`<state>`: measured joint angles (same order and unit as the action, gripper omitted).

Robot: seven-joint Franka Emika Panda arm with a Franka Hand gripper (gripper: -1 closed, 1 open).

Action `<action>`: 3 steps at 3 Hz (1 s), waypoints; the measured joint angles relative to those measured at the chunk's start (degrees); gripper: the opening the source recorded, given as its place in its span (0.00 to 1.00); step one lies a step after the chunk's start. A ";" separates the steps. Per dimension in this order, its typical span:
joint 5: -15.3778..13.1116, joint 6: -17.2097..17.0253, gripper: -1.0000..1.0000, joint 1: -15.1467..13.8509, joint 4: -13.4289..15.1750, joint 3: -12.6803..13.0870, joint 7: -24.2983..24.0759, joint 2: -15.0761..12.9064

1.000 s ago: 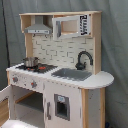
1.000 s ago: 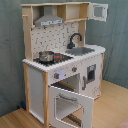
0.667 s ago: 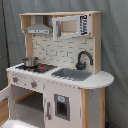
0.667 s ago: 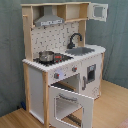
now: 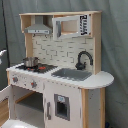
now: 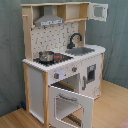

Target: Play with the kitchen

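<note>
A: The kitchen [image 6: 65,60] stands upright on the wooden floor [image 6: 112,107] before a grey curtain [image 5: 115,45], its long axis vertical. In the second exterior view the oven door [image 6: 70,102] hangs open toward the camera.

B: How would it handle?

A: Stiff panels, probably heavy as a whole; I'd take a knob [image 6: 56,75], the door edge or the small pot [image 6: 46,56].

B: The gripper?

A: Just its tip in view at the left edge of the first exterior view; not in view in the second.

White-and-wood toy kitchen [image 6: 65,65] upright on floor, oven door swung open
</note>
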<state>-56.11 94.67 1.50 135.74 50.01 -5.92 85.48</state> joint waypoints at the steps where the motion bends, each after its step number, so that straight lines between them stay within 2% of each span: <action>1: -0.75 0.21 1.00 0.02 0.31 -3.62 -4.74 -0.11; 2: -1.38 0.76 1.00 0.13 0.69 -7.15 -9.21 -0.12; 3: -1.38 3.87 1.00 0.21 2.15 -10.57 -13.71 -0.25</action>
<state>-57.49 98.54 1.71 137.89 39.44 -19.62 85.23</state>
